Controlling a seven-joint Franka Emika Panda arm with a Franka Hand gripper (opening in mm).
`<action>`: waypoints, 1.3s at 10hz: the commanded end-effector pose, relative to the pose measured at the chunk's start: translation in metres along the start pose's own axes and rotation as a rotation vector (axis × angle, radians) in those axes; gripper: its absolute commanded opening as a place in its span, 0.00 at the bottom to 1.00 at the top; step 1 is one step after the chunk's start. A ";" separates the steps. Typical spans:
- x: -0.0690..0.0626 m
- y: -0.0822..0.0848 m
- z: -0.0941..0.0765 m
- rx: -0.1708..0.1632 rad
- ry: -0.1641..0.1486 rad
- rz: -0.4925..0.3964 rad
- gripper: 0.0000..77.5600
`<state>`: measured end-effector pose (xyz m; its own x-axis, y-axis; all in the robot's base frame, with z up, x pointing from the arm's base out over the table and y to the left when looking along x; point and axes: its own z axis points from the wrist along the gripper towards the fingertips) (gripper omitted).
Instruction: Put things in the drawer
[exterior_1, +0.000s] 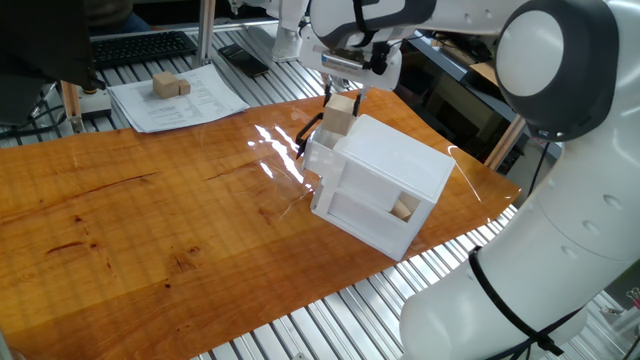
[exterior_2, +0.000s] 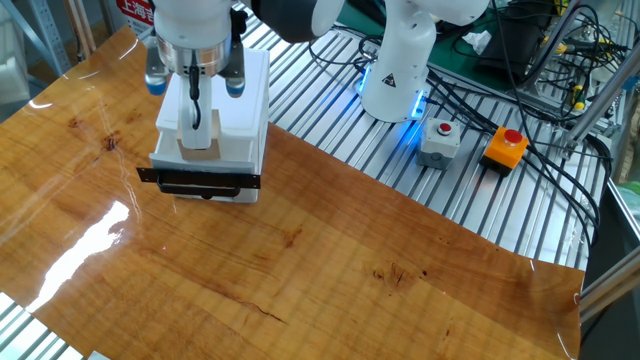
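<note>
A: Where is your tool?
B: Your tool (exterior_1: 342, 92) hangs over the pulled-out drawer (exterior_2: 205, 160) of the white cabinet (exterior_1: 390, 180), which sits near the worktop's (exterior_1: 150, 230) edge on the robot's side. Its fingers (exterior_2: 196, 100) are clenched on a beige cube (exterior_1: 339, 113), held just above the drawer's open compartment.

A: And the other cubes?
B: You see a second cube (exterior_1: 404, 208) inside the cabinet, through an opening in its side. Two more cubes (exterior_1: 170, 86) rest on a paper sheet (exterior_1: 180, 98) beyond the worktop's far edge. The drawer's black handle (exterior_2: 198, 182) faces the worktop's middle.
</note>
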<state>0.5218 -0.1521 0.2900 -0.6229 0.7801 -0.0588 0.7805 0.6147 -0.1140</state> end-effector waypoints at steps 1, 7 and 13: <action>-0.001 -0.004 0.004 0.013 -0.004 -0.002 0.02; -0.001 -0.002 0.007 0.022 -0.011 0.022 0.02; 0.000 0.001 0.011 0.058 -0.021 0.027 0.02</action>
<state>0.5257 -0.1532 0.2877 -0.5996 0.7953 -0.0893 0.7988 0.5881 -0.1264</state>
